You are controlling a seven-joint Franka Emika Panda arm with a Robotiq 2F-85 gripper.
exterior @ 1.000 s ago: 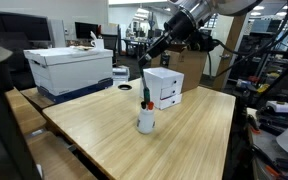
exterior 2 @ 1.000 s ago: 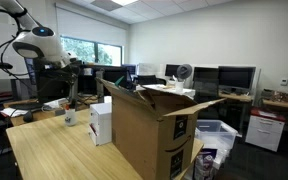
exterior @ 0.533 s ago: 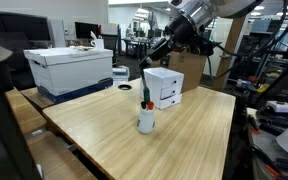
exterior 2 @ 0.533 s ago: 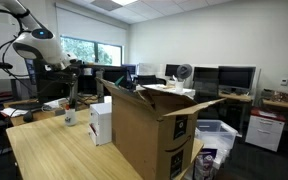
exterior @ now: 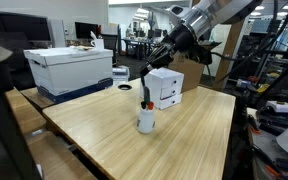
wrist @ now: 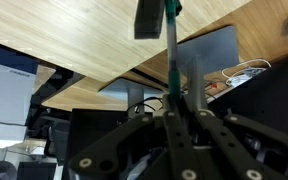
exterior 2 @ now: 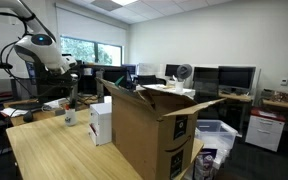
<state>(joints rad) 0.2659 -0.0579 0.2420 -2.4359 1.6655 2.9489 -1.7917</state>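
My gripper hangs above a white cup that stands on the wooden table. The cup holds markers with red and black tips. In the wrist view the jaws are shut on a thin green marker that points toward the table top. The gripper is also above the cup in both exterior views.
A white drawer box stands just behind the cup. A white storage box on a blue bin sits at the table's far corner. A large open cardboard box stands on the table. Desks with monitors fill the room behind.
The arm has swung down and toward the cup, bringing the gripper with the green marker lower over it. The cup and boxes have not moved.
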